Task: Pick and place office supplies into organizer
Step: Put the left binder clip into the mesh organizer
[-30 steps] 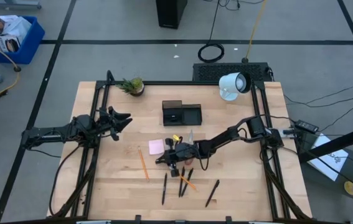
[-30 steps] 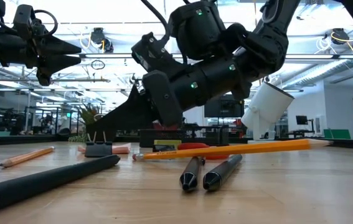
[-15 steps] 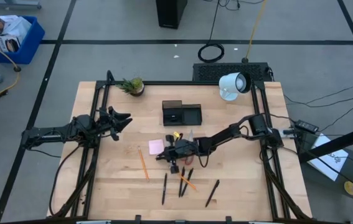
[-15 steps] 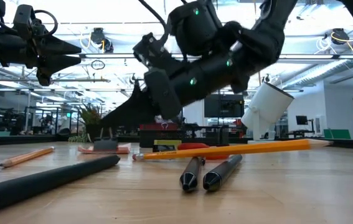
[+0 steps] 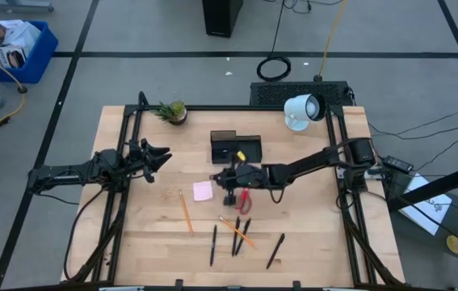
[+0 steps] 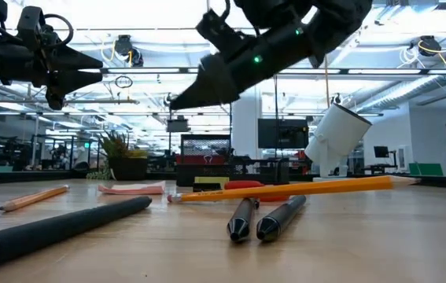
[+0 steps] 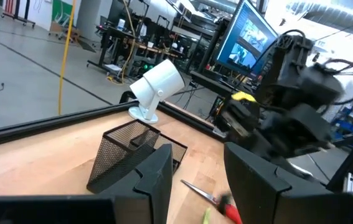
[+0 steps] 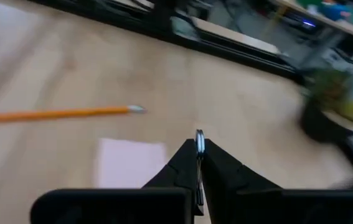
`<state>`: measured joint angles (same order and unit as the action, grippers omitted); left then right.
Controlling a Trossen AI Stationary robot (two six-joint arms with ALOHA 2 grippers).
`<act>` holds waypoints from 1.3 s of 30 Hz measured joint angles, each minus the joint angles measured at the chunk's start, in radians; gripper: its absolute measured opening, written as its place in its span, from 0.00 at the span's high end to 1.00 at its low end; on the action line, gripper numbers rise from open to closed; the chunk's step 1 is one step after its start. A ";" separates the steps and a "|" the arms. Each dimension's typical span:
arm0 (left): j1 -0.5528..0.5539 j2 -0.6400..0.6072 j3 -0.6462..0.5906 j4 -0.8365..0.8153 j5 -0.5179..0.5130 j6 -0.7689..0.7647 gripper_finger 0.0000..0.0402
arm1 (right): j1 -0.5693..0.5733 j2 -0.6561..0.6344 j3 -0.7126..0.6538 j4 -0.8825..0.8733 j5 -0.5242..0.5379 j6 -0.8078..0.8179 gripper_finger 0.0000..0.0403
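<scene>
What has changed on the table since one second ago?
The right gripper rose from the table near the pens and moved toward the organizer, shut on a small binder clip; the black clip that stood by the pink note pad is gone from there. The left gripper, pencils and scissors stayed put.

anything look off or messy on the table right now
Nothing is damaged or spilled. The supplies are simply scattered: pens and two pencils lie at different angles on the near half of the table, a pink pad and red scissors lie loose near the organizer. The right gripper hangs shut just by it.
</scene>
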<state>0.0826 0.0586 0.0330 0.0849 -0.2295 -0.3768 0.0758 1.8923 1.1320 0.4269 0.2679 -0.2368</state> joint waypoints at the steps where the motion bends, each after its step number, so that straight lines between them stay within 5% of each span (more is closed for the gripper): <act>1: 0.000 0.000 0.000 0.000 0.000 -0.001 0.63 | -0.014 -0.005 -0.013 0.022 0.000 -0.006 0.98; 10: 0.000 0.000 0.000 0.000 -0.006 0.001 0.63 | -0.148 -0.007 -0.128 0.182 -0.006 0.048 0.98; 15: 0.000 0.000 0.000 -0.001 -0.017 0.004 0.63 | -0.197 0.009 -0.157 0.300 -0.113 0.078 0.98; 39: 0.000 0.000 0.000 -0.005 -0.035 0.001 0.63 | -0.256 0.108 -0.149 0.407 -0.138 0.120 0.97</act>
<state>0.0828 0.0589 0.0330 0.0795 -0.2646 -0.3753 -0.1802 1.9999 0.9829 0.8337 0.1299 -0.1173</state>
